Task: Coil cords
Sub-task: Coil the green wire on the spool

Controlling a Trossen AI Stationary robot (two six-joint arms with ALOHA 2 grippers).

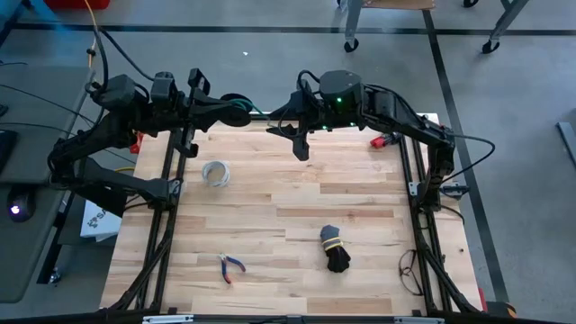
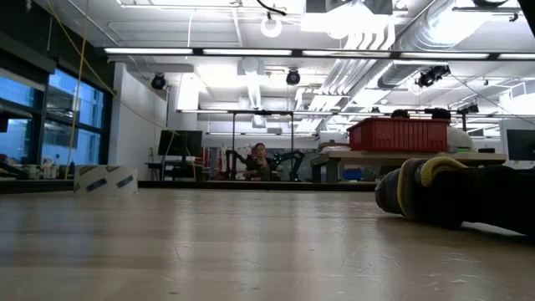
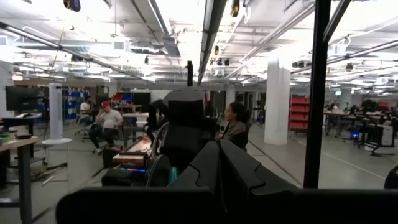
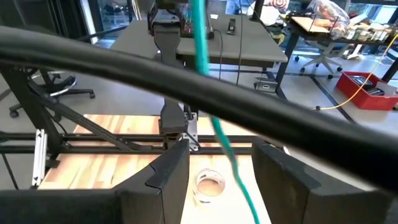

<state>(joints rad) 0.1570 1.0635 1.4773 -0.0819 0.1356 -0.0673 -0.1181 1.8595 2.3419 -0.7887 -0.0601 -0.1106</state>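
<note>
While the near edge of the wooden table point(image 1: 270, 270) carries only a pair of red-handled pliers point(image 1: 230, 266) and a grey-and-black fabric bundle with a yellow tie point(image 1: 334, 247), which fills the right side of the low view, the work sits at the far edge. Farther back on the left part of the table lies a pale grey-white ring point(image 1: 215, 173), apart from everything else; the right wrist view sees it on the boards between that arm's two dark fingers point(image 4: 169, 171). A small red object point(image 1: 385, 140) rests near the far right corner. At the far edge the two arms meet over the table's rim. The right gripper point(image 1: 301, 144) reaches in from the right and hangs above the boards with its fingers partly open and nothing between them. The left gripper point(image 1: 236, 110) stretches along the far edge from the left with its fingers pressed fully together; a bit of green shows at its tip in the high view, but whether it is pinched there I cannot tell. The thin green cord point(image 4: 214, 118) runs slack past the right wrist camera, from above down toward the boards, crossing the gap between the right fingers without touching them. Beyond the table the left wrist view shows an open workshop with seated people point(image 3: 107, 121) at desks, and the low view shows a red bin point(image 2: 399, 134) on a distant bench.
</note>
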